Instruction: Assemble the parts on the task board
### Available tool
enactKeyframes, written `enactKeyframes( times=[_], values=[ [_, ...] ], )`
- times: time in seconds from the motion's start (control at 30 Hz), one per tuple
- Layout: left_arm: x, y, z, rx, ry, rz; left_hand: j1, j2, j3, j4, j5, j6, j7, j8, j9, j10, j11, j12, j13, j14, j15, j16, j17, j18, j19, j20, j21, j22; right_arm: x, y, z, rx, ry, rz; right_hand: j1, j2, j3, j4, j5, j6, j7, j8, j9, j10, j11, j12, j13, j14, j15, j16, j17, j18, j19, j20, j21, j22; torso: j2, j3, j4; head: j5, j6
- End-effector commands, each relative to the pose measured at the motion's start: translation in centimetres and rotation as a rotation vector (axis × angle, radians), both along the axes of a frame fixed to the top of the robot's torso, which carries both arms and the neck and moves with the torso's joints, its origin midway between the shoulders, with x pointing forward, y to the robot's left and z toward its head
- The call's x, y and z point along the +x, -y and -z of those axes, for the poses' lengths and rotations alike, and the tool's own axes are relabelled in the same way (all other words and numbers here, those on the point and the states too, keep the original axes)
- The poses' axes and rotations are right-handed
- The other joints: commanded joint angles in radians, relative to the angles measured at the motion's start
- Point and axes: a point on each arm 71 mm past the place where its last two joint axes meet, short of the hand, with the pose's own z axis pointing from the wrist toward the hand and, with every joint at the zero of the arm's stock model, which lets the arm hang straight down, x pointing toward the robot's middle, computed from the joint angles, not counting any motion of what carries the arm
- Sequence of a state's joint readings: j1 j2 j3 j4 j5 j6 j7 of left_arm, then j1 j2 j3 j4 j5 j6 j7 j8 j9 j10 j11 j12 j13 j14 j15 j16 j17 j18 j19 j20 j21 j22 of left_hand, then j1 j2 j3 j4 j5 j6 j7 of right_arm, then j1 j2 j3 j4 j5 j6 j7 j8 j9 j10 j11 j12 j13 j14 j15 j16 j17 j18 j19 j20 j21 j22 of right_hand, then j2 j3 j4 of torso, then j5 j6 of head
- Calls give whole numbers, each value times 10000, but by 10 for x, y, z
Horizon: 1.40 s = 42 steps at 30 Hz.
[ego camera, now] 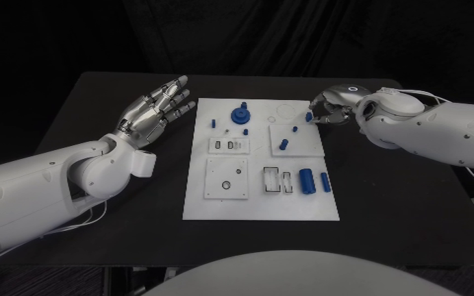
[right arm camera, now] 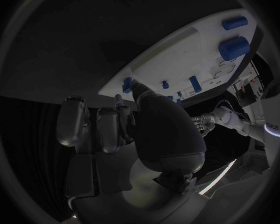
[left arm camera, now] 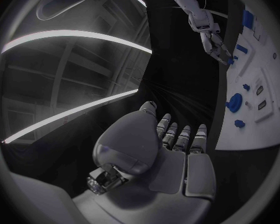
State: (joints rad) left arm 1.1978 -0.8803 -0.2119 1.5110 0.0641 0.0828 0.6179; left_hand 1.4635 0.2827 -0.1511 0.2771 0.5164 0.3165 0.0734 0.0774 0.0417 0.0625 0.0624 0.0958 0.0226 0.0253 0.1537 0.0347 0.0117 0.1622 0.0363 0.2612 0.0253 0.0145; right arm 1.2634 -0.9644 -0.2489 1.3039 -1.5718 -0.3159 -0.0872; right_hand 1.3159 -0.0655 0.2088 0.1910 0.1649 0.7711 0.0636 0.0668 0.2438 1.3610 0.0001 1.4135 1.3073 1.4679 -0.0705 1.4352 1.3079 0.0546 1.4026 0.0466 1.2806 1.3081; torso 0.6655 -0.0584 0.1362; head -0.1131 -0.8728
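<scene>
The right robot hand point(ego camera: 329, 109) is closing on a small blue plastic peg point(ego camera: 308, 116) at the white rectangular task board's point(ego camera: 259, 203) 2 o'clock edge on the black counter point(ego camera: 118, 90); the left robot hand point(ego camera: 156, 109) is spread, empty, at 10 o'clock.

A black counter point(ego camera: 118, 90) stands before a dark curtain point(ego camera: 257, 15); long bright light strips point(left arm camera: 71, 35) curve across the ceiling.

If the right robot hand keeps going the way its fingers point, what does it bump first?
Probably the small blue peg at the white task board's far right edge; the right robot hand's fingertips look right against it already.
</scene>
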Motion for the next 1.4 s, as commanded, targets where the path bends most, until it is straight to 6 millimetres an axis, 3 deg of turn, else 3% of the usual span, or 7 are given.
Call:
enactKeyframes(
  times=[0.03,0.6,0.83,1.0,1.4],
  values=[
    [-1,2,-1,-142,56,110,98,27,74,-12,41,-9,16,58,12,-65,-12,59,14,7,68,52,10,162,23,54,33,13,0,0,2,-40,28,179,-90,51,-94,27,-138,-52,21,6,-22,-58,-18,-46,1295,145,60,-60,1199,118,-59,27,-75,1740,-7,-8,10,2,2],
    [-1,2,1,-138,-18,167,115,23,87,-19,55,-23,13,55,9,-67,-10,62,15,5,63,50,10,162,20,51,30,12,5,-5,10,-106,-62,83,-112,73,-156,48,-225,42,40,54,-10,-75,-11,-58,1287,139,65,-75,1187,122,-66,32,-103,1735,0,11,-28,40,2],
    [-1,1,2,-119,-50,173,123,21,93,-23,62,-16,14,58,10,-63,-5,71,16,5,61,51,10,162,18,51,29,11,7,-9,12,-59,14,14,-6,115,-152,-15,-134,133,42,89,1,-73,-10,-55,1291,136,68,-85,1181,124,-65,37,-116,1735,-2,9,-12,11,2],
    [-2,2,2,-143,-93,255,123,21,93,-23,62,-16,14,58,10,-63,-5,71,16,5,61,51,10,162,18,51,29,11,8,-11,13,-45,49,-40,130,150,-169,-102,-36,434,67,215,65,-38,3,-31,1315,136,73,-95,1176,123,-53,41,-122,1738,-7,4,-17,58,2],
    [-3,1,3,-146,-147,309,137,10,100,-32,68,-3,18,63,12,-51,16,90,21,11,61,61,13,162,23,53,32,13,12,-14,14,-78,67,-84,214,233,-257,-149,2,1081,85,509,321,-20,19,-19,1329,146,83,-99,1180,122,-36,52,-143,1740,-6,1,-14,22,2]
  ],
)
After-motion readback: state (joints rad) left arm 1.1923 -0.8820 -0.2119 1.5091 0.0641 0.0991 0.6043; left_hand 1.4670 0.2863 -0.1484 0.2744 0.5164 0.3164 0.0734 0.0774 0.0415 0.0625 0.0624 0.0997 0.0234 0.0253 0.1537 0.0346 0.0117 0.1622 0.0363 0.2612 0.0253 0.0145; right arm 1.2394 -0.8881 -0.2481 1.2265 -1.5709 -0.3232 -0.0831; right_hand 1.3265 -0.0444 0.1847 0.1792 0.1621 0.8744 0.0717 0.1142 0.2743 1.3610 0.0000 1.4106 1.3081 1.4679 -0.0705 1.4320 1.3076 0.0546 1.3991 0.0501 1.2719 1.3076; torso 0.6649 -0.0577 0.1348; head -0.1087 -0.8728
